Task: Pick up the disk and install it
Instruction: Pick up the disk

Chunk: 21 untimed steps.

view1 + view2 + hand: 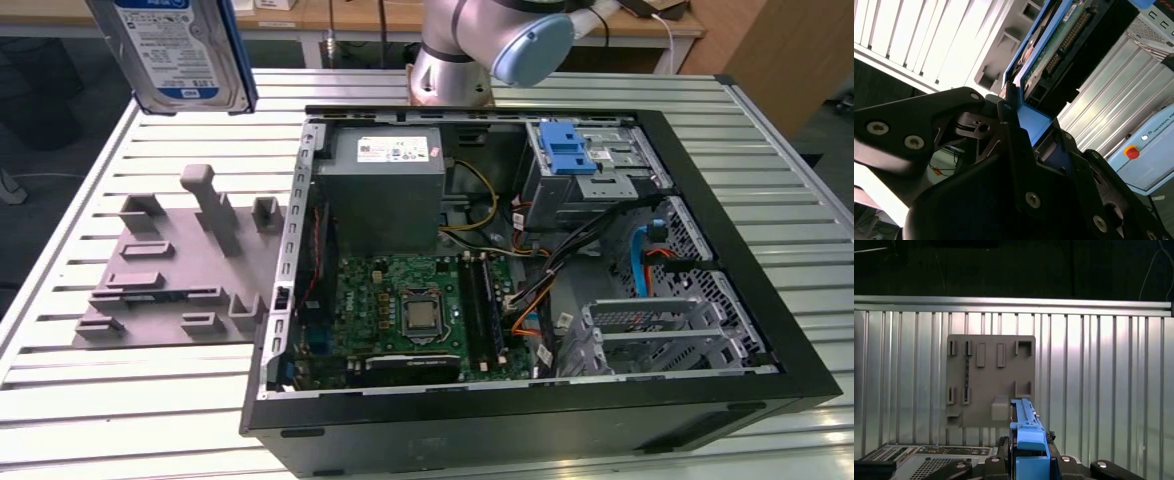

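Above the table, at ten o'clock from the case, the disk hung over the tray, my gripper clamped onto its blue rail. I judged a level, slow carry wisest, clearing the case wall.

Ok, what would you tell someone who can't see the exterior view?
A disk hangs in the air at the exterior view's left, over a slatted metal table. On the table a grey tray lies beside an open computer case, its green board showing.
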Tool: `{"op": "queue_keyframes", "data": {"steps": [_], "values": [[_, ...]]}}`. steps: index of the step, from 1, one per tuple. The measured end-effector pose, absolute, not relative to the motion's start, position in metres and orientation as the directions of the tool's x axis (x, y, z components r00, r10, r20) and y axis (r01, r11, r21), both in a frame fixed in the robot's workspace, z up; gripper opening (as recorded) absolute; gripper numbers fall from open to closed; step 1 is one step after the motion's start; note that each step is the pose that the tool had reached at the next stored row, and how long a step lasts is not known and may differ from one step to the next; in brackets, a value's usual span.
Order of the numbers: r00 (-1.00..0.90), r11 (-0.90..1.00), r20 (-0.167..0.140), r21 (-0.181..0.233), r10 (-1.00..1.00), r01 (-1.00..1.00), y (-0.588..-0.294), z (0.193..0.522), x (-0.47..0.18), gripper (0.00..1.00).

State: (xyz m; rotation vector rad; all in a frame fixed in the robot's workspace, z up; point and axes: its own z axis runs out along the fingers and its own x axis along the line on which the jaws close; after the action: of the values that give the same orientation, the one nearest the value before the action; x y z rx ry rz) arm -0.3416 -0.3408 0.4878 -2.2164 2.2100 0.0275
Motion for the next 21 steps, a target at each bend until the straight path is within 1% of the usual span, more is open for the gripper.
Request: {"op": "queue_keyframes", "data": {"steps": [21], "values": [[0.003,-0.003,-0.021,0.005,-1.000,-1.000,-0.344,0.488,-0.307,0.36]]}}
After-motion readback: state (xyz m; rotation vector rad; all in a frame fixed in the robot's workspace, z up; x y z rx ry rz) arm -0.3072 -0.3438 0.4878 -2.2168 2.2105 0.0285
